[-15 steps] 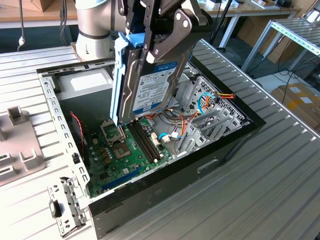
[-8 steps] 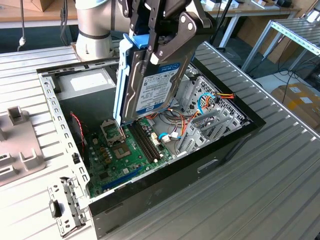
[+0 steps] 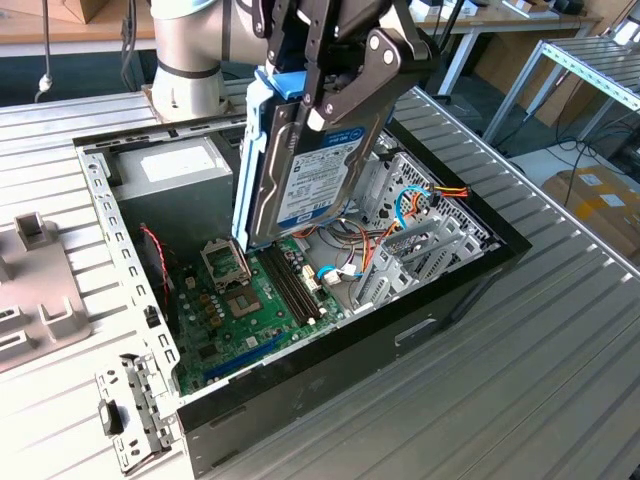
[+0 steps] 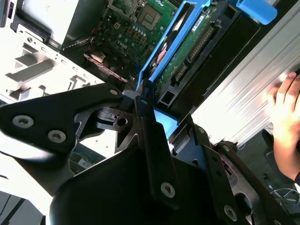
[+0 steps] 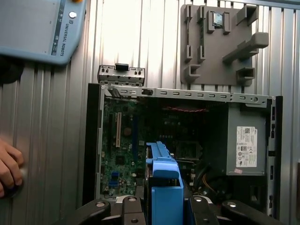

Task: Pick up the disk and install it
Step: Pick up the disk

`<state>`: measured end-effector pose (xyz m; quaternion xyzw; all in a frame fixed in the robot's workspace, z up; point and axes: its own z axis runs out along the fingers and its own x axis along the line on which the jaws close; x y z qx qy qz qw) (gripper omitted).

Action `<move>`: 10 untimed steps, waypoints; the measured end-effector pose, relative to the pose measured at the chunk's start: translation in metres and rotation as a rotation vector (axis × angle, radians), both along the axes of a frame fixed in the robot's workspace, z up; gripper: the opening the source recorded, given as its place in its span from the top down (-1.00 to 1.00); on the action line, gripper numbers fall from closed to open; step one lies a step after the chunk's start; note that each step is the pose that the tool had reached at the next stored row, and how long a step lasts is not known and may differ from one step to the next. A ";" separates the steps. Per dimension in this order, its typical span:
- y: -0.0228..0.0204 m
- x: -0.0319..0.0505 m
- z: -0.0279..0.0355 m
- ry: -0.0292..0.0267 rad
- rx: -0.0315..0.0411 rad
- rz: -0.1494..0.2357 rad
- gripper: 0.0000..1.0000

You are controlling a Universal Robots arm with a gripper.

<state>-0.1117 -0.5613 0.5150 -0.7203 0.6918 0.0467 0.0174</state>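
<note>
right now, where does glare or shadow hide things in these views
Exterior view: evenly lit, no glare on the disk gripped in the hand. Second wrist view: pale metal beside the motherboard blows out to white. First wrist view: the ribbed table washes out under bright light, while the case interior sits in shadow.

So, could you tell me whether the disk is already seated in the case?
No, the gripper holds the disk tilted in the air above the motherboard.
</note>
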 end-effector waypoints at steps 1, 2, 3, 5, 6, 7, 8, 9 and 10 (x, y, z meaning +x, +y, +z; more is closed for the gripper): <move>0.0000 0.0005 -0.0002 0.0000 0.0000 0.000 0.26; -0.0001 0.0012 -0.0005 0.0000 0.0000 0.000 0.26; -0.0001 0.0021 -0.0008 -0.0001 0.0000 0.000 0.26; -0.0002 0.0030 -0.0012 0.0000 0.0001 0.000 0.26; -0.0002 0.0034 -0.0014 0.0000 0.0000 0.000 0.26; -0.0003 0.0040 -0.0016 0.0000 0.0001 0.000 0.26; -0.0003 0.0046 -0.0018 0.0000 0.0001 0.000 0.26; -0.0003 0.0051 -0.0020 0.0000 0.0001 0.000 0.26; -0.0004 0.0063 -0.0024 0.0000 0.0000 0.000 0.26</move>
